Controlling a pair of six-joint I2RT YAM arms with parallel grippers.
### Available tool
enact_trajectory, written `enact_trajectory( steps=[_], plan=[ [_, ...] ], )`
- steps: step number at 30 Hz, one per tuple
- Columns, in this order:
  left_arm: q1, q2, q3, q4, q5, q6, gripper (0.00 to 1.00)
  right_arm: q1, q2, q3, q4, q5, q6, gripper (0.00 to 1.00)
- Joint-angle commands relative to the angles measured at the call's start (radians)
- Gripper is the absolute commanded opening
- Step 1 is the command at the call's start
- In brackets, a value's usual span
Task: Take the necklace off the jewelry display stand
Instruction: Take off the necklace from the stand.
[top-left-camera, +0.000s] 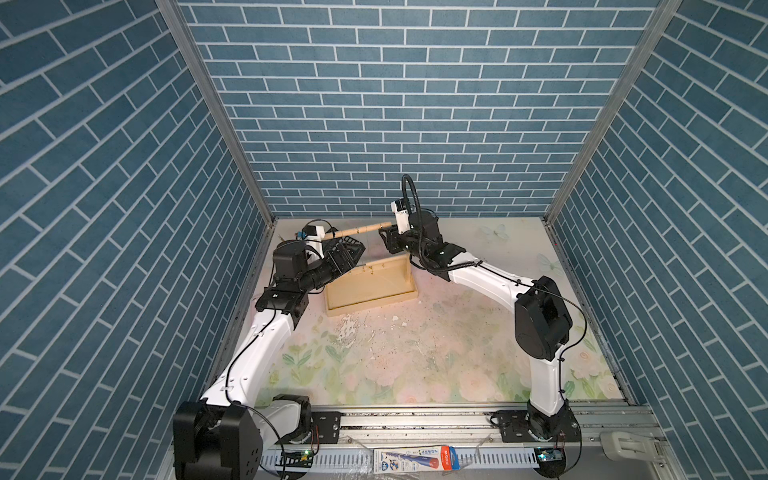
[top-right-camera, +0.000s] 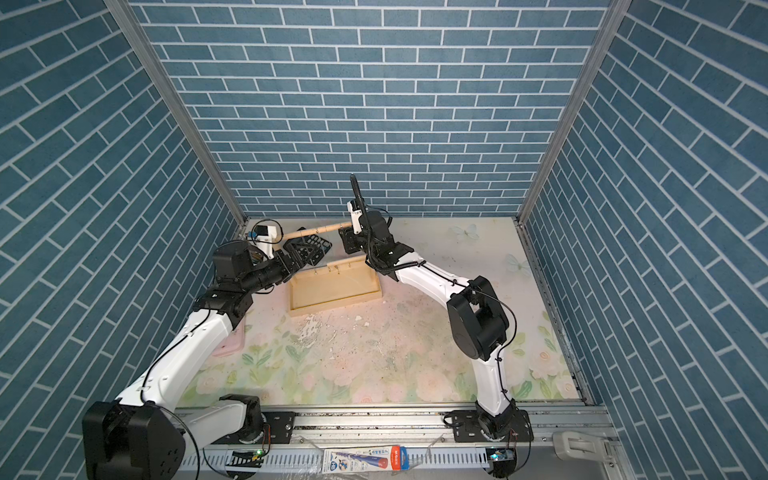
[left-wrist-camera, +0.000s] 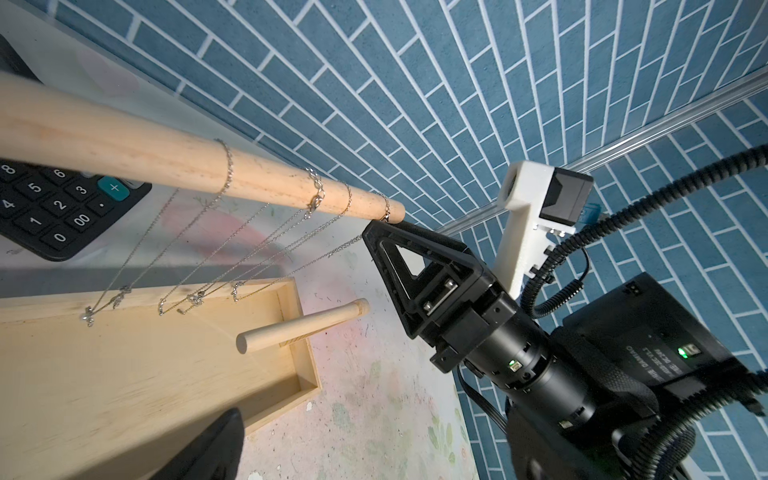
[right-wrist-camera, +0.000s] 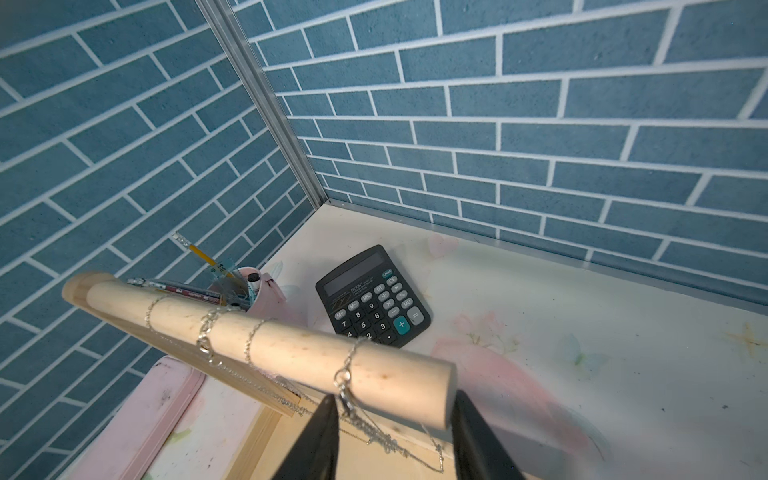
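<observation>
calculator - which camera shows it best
The right wrist view: the calculator shows nearly whole there, screen and keys clear. The left wrist view shows only part of its keypad, cut off by the picture's edge and the wooden bar. In both top views I cannot make it out.

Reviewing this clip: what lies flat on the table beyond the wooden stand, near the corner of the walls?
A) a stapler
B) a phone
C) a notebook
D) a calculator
D: the right wrist view shows a black calculator with number keys and a teal plus key, lying past the stand.
</observation>
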Motion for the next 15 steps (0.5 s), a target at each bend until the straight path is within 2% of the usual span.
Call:
enact_trajectory(
  steps=[1, 15],
  plan=[
    [0.004, -0.009, -0.009, 0.008, 0.011, 0.003, 0.99, 0.007, 0.021, 0.028, -0.007, 0.014, 0.0, 0.4],
    [0.004, 0.002, -0.015, 0.015, 0.015, -0.01, 0.99, 0.013, 0.041, 0.052, -0.004, 0.022, 0.007, 0.27]
  ],
)
